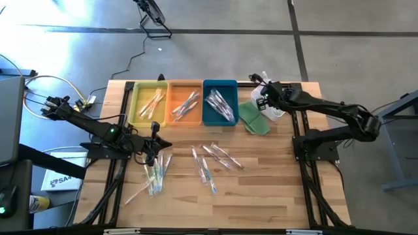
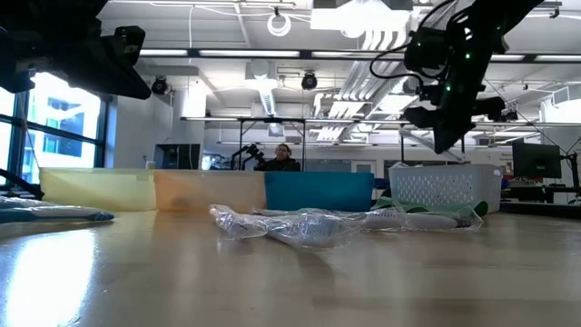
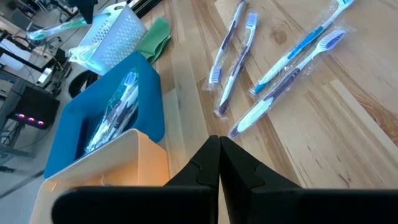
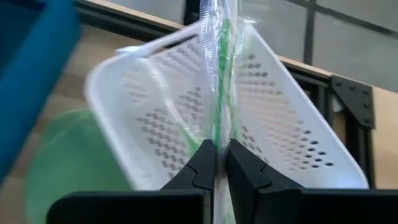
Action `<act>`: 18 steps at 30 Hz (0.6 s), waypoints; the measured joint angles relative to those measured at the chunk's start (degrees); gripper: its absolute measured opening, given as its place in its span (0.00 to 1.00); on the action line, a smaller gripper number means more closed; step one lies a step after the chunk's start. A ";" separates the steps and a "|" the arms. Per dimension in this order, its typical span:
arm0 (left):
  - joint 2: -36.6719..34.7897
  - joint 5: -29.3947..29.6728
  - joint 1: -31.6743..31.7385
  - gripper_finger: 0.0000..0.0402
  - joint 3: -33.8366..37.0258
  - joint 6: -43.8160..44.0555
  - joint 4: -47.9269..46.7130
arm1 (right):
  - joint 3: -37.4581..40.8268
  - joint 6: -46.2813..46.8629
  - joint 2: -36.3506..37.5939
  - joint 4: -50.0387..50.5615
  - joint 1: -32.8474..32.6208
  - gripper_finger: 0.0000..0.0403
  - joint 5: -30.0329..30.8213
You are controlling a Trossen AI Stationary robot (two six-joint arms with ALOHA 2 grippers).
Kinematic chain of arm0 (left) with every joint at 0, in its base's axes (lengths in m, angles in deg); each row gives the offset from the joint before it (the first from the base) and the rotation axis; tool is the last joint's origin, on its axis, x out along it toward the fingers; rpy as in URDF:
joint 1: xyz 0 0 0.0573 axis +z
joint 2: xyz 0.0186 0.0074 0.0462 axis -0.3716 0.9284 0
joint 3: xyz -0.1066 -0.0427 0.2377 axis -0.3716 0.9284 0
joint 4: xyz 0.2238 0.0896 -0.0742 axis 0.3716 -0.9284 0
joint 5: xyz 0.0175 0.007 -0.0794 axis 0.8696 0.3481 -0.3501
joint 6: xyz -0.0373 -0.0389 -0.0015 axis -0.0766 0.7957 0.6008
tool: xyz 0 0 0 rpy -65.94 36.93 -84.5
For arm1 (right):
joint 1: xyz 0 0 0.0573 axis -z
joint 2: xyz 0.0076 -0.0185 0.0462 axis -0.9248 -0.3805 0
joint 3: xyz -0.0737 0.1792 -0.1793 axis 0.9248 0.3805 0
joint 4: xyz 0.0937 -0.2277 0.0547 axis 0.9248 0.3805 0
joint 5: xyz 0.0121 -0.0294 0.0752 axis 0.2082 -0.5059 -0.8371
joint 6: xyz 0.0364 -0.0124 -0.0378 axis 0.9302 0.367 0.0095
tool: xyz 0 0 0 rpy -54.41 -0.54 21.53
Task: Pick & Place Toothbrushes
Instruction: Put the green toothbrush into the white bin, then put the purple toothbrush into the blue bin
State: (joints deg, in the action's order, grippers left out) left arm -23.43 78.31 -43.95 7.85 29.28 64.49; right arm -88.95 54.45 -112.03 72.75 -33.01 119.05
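Toothbrushes [image 1: 212, 160] lie scattered on the table [image 1: 274, 189], more inside the yellow tray [image 1: 149, 104], orange tray [image 1: 185, 104] and blue tray [image 1: 220, 103]. Right gripper [image 4: 216, 163] pinches a green-handled wrapped brush [image 4: 221, 74] over the white basket [image 4: 286, 137]; left gripper [image 3: 219, 146] hangs closed, empty, by the trays.

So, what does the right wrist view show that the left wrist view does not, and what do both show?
Only the right wrist view shows up close the right gripper shut on a wrapped green toothbrush, above the basket.

Only the left wrist view shows the left gripper shut and empty, the orange tray, and loose toothbrushes on the wooden table.

Both show the white mesh basket, the blue tray and something green beside the basket.
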 joint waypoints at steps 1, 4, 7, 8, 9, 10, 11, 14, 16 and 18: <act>0.02 -0.01 -0.02 0.01 0.00 0.00 0.00 | 0.12 0.08 -0.01 0.33 0.82 0.03 -0.05; 0.02 -0.02 -0.02 0.01 0.00 -0.08 0.00 | 0.32 0.14 -0.01 0.91 2.54 0.03 -1.38; 0.00 -0.02 -0.02 0.01 0.00 -1.47 0.00 | 0.64 0.06 -0.01 1.30 3.35 0.09 -2.64; 0.01 -0.02 -0.01 0.01 0.00 -1.57 -0.02 | 0.65 0.03 -0.01 1.30 3.46 0.12 -2.88; 0.02 -0.02 -0.02 0.01 0.00 -1.62 -0.02 | 0.65 0.02 -0.01 1.28 3.45 0.15 -2.96; 0.00 -0.03 -0.02 0.01 -0.02 -1.64 0.00 | 0.65 -0.01 -0.01 1.29 3.44 0.19 -2.99; 0.00 -0.03 -0.02 0.01 -0.01 -1.66 0.00 | 0.65 -0.01 -0.01 1.27 3.44 0.22 -2.99; 0.01 -0.03 -0.01 0.01 0.00 -1.68 0.00 | 0.65 -0.01 -0.01 1.26 3.44 0.30 -2.95; 0.02 -0.03 -0.01 0.01 0.00 -1.59 0.00 | 0.65 -0.02 -0.01 1.14 3.42 0.34 -2.26; 0.01 -0.04 -0.02 0.01 0.00 -1.53 0.00 | 0.65 -0.03 -0.01 1.03 3.44 0.37 -1.43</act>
State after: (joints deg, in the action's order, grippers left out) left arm -23.42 78.27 -43.97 7.85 27.75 64.49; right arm -88.30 54.42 -112.04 73.78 -29.57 117.62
